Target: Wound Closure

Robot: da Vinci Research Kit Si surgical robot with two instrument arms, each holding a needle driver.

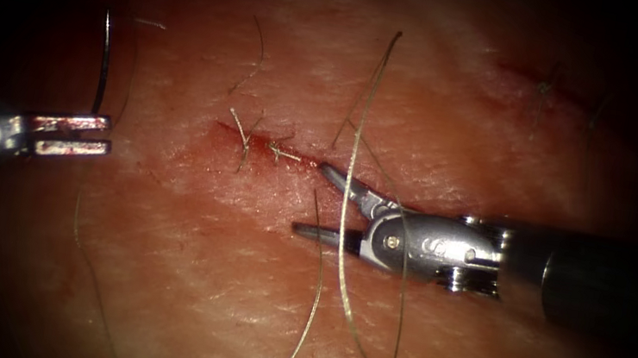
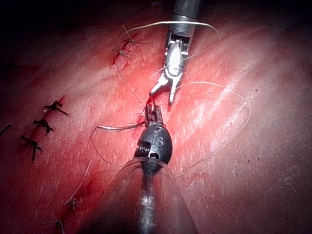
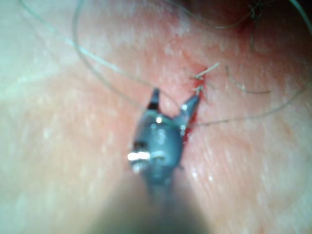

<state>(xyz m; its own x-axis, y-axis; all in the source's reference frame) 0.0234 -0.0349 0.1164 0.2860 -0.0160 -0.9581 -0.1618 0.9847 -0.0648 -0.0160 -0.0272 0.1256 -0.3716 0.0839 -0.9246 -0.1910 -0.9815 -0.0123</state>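
1. Right tool [image 1: 321, 202]: comes in from 3 o'clock in the endoscope view, jaws spread wide and pinching nothing; upper jaw tip sits about midway along the cut, lower jaw tip hovers over tissue just below it
2. Same tool in the right wrist view [image 3: 171, 103]: both jaw tips apart, a strand of thread [image 3: 112, 80] runs across between them without being clamped
3. Left tool [image 1: 68, 136]: at 9 o'clock in the endoscope view, well left of the cut, jaws pressed nearly together on the needle [image 1: 104, 62]
4. Needle: dark curve, gripped near its lower end, rising toward 12 o'clock from the jaws; clear of the tissue [image 1: 172, 267], not in it
5. Thread [image 1: 352, 167]: long pale strand runs from about 12 o'clock down across the right tool's jaws, then loops round under the tool toward 5 o'clock; a second strand trails toward 6 o'clock
6. Cut: short, reddish, at centre; short cut ends of thread [image 1: 243, 135] stick out along it, red fluid [image 1: 253, 154] around its edges
7. Left wrist view: left tool [image 2: 154, 111] over the tissue, right tool [image 2: 163, 95] just beyond it with jaws apart; thread [image 2: 229, 92] loops wide around both; dark stitches [image 2: 44, 124] at 9 o'clock, well apart from the tools
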